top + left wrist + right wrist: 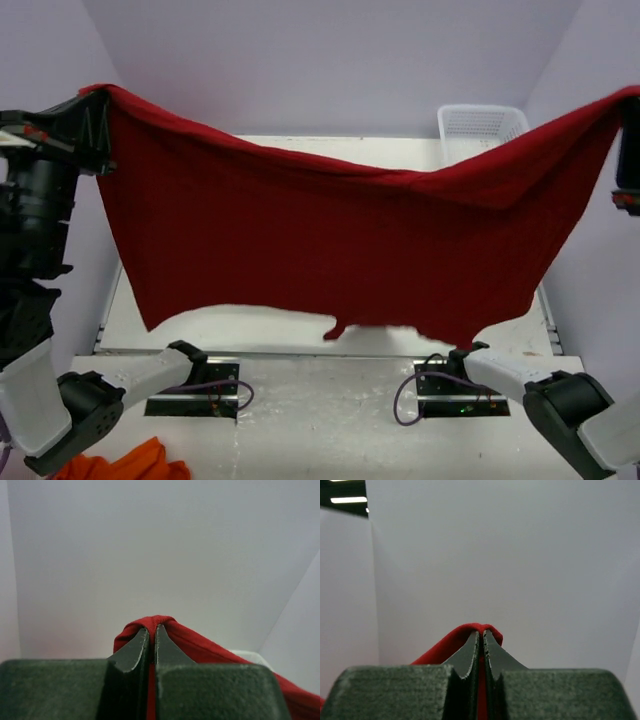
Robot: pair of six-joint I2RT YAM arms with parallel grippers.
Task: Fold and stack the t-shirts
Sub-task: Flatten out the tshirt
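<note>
**Two arms hold a dark red t-shirt stretched out in the air**

Top view: the dark red t-shirt (330,240) hangs spread wide above the table (320,420), sagging in the middle. The left gripper (98,105) pinches its upper left corner. The right gripper (628,130) pinches its upper right corner at the frame's edge. A white basket (480,125) stands far right, behind the cloth. A bunched orange-red t-shirt (130,465) lies at the near left.

Left wrist view: the jaws are clamped on a fold of red cloth that trails off to the right.

Right wrist view: the jaws are pressed tight on a red fold that falls away to the left.
</note>
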